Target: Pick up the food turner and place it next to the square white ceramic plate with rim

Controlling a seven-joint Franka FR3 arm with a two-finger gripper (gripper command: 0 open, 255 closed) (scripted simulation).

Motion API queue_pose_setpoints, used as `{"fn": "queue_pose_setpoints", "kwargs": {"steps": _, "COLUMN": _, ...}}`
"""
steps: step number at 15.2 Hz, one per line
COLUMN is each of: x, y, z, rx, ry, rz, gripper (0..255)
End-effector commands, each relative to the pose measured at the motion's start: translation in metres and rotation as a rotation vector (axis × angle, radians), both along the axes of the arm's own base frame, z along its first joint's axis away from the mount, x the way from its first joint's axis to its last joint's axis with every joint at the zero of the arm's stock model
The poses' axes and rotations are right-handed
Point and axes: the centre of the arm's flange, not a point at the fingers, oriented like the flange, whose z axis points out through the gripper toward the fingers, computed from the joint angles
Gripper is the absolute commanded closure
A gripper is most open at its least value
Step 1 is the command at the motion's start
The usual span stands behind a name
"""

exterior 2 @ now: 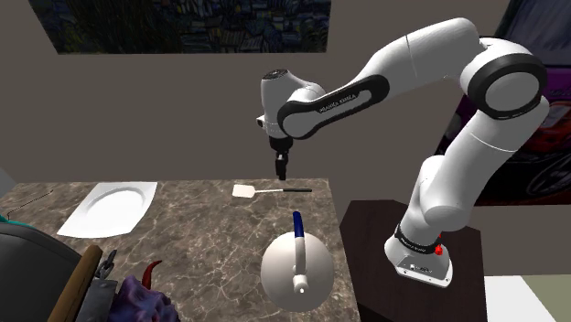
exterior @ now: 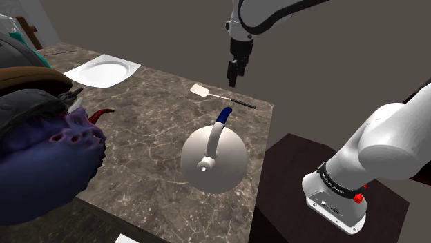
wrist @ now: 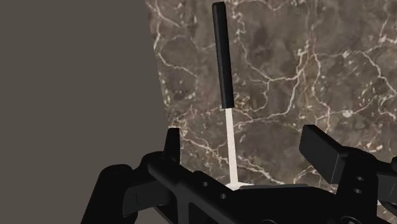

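1. Brown marbled bench [exterior: 152, 117], with the dark stand [exterior 2: 366, 238] just beside its edge on the arm's side.
2. White arm [exterior 2: 366, 87] with dark joints, rising from the stand and reaching out over the bench's far corner on that side.
3. Lumpy purple thing [exterior: 41, 159] with holes and a red horn, at the near end of the bench along the edge away from the stand; too odd to name.
4. Round white kettle [exterior: 214, 162] with a blue-tipped handle, close to the stand-side edge and about midway along it.
5. Square white plate [exterior: 103, 70] with a round well, flat near the far corner on the side away from the stand.
6. Turner [exterior: 224, 98], flat on the bench near the far stand-side corner, white blade toward the plate, thin pale shaft and black handle toward the stand-side edge. Well apart from the plate, near the kettle without touching it.
7. Black gripper [exterior: 233, 77] pointing down, hovering above the turner. In the wrist view, fingers [wrist: 321, 149] spread wide with nothing between them, the turner's shaft lying below the gap.
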Motion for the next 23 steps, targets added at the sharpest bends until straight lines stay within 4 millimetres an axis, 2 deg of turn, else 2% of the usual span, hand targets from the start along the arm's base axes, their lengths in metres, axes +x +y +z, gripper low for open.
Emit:
{"fn": "queue_pose_setpoints", "kwargs": {"steps": 1, "x": 0.016, "y": 0.010, "z": -0.020, "rx": 0.005, "ry": 0.003, "rz": 0.047, "gripper": 0}}
{"fn": "queue_pose_setpoints", "kwargs": {"steps": 4, "x": 0.035, "y": 0.026, "z": -0.044, "rx": 0.011, "ry": 0.007, "rz": 0.108, "gripper": 0}}
{"fn": "queue_pose_setpoints", "kwargs": {"steps": 11, "x": 0.032, "y": 0.025, "z": -0.081, "rx": 0.011, "ry": 0.007, "rz": 0.108, "gripper": 0}}
{"fn": "queue_pose_setpoints", "kwargs": {"steps": 19, "x": 0.032, "y": 0.025, "z": -0.084, "rx": 0.011, "ry": 0.007, "rz": 0.108, "gripper": 0}}
{"fn": "queue_pose_setpoints", "kwargs": {"steps": 20, "x": 0.032, "y": 0.025, "z": -0.084, "rx": 0.011, "ry": 0.007, "rz": 0.108, "gripper": 255}}
{"fn": "queue_pose_setpoints", "kwargs": {"steps": 23, "x": 0.032, "y": 0.025, "z": -0.084, "rx": 0.011, "ry": 0.007, "rz": 0.108, "gripper": 255}}
